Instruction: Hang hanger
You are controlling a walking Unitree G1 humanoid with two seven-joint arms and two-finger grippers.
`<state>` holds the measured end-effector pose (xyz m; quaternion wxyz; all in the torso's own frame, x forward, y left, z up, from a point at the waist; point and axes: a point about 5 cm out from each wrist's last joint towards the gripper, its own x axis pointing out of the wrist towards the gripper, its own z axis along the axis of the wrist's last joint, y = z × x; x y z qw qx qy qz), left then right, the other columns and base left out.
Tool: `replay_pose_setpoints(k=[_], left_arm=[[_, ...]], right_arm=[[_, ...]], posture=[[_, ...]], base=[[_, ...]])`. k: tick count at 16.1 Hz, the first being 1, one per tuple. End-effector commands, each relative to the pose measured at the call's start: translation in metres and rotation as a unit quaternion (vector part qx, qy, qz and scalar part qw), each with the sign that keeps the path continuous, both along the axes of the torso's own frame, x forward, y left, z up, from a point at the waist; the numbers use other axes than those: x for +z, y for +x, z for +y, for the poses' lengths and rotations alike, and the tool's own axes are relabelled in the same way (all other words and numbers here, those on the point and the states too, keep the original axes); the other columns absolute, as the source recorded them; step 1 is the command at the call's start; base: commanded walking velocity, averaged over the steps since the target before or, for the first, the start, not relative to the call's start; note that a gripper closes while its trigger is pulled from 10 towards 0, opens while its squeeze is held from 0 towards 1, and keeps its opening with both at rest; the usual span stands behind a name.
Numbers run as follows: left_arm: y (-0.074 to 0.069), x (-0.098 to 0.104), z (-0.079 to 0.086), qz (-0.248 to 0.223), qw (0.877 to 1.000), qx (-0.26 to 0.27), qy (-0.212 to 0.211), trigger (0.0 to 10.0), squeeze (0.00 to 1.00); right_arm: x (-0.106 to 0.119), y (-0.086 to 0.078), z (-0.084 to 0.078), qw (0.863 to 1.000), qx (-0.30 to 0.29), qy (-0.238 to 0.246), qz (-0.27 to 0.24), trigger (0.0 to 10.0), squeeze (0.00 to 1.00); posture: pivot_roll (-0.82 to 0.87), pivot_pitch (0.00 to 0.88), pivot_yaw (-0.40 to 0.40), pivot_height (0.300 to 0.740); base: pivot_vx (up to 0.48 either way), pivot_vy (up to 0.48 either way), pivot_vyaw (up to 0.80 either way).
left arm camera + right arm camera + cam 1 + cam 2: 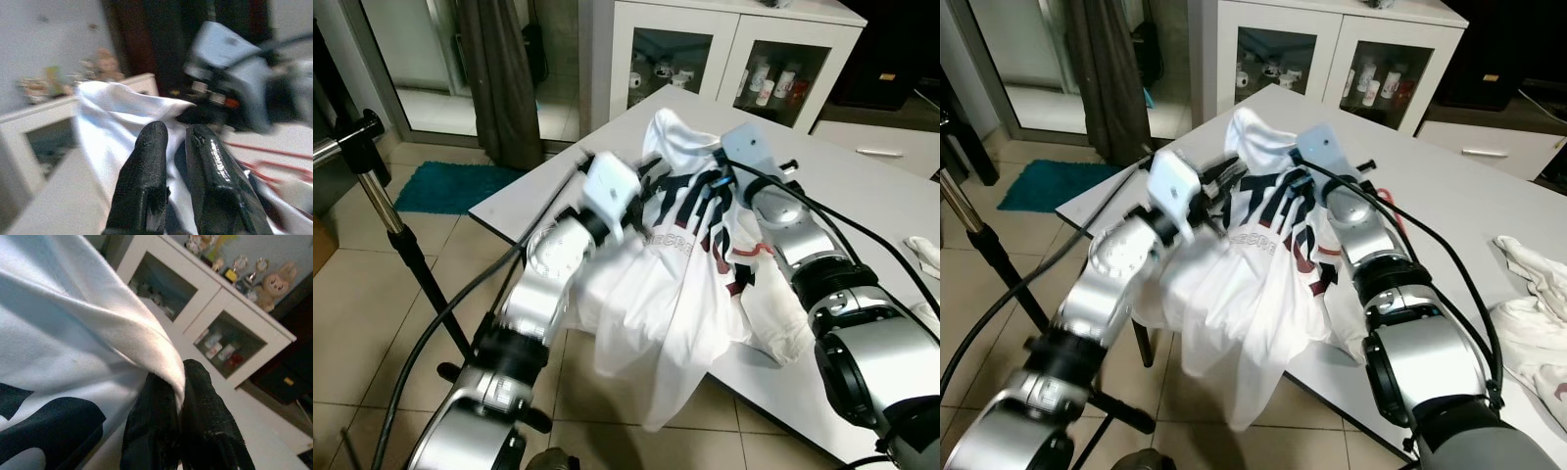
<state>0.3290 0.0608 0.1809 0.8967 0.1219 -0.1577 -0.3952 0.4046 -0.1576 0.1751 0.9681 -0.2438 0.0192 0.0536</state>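
Holding a white T-shirt (680, 264) up with your right gripper only is where you stand, and that tells me the task is at an early stage. Your right gripper (182, 382) is pinching a folded edge of the shirt's fabric, its two black fingers pressed together on the cloth. Your left gripper (177, 142) has its fingers close together with only a narrow gap; it sits against the shirt's upper edge, but no cloth is caught between them. The shirt, white with dark and red lettering, is lifted near the corner of the white table (862, 186) closest to the teal rug (450, 184), its lower part drooping over the table's near edge toward the tiled floor.

I can make out part of a red hanger beside the shirt, by your right gripper. A black stand with a horizontal pole (357, 147) rises off the table's left side, well apart from the shirt, and nothing hangs on it. So, by my reading, the hanging itself is all left to do: you have the garment in hand, not yet carried to the pole.
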Motion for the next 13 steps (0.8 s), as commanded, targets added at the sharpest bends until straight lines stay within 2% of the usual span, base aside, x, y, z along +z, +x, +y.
replay_pose_setpoints(k=[1,4,6,10,11,12,13], left_arm=[[-0.008,-0.003,-0.011,0.009,0.999,-0.051,0.017,10.0,0.0],[-0.025,-0.028,-0.018,0.051,0.987,-0.126,0.083,10.0,0.0],[-0.025,-0.038,-0.019,0.062,0.984,-0.126,0.112,10.0,0.0],[-0.024,-0.044,-0.017,0.083,0.98,-0.127,0.131,10.0,0.0],[-0.024,-0.047,-0.016,0.09,0.977,-0.13,0.142,10.0,0.0],[-0.024,-0.051,-0.015,0.098,0.975,-0.13,0.15,10.0,0.0],[-0.026,-0.055,-0.014,0.111,0.972,-0.134,0.156,10.0,0.0]], right_arm=[[0.001,0.0,-0.006,1.0,-0.012,0.007,-0.006,0.0,0.0],[-0.01,-0.003,-0.005,1.0,-0.014,0.017,0.003,0.0,0.0],[-0.01,-0.004,0.001,1.0,0.003,0.03,0.0,0.0,0.0],[-0.012,-0.006,0.008,0.999,0.023,0.037,-0.003,0.0,0.0],[-0.012,-0.006,0.007,0.999,0.022,0.037,-0.003,2.9,0.0],[-0.012,-0.006,0.006,0.999,0.022,0.036,-0.001,10.0,0.0],[-0.012,-0.007,0.005,0.999,0.025,0.038,0.001,10.0,0.0]], posture=[[0.08,0.0,-0.066,0.723],[0.07,0.0,-0.061,0.723],[0.07,0.0,-0.059,0.723],[0.07,0.0,-0.056,0.723],[0.06,0.0,-0.055,0.723],[0.06,0.0,-0.054,0.723],[0.06,0.0,-0.054,0.723]], base=[[0.0,0.0,0.0],[0.0,0.0,0.0],[0.0,0.0,0.0],[0.0,0.0,0.0],[0.0,0.0,0.0],[0.0,0.0,0.0],[0.0,0.0,0.0]])
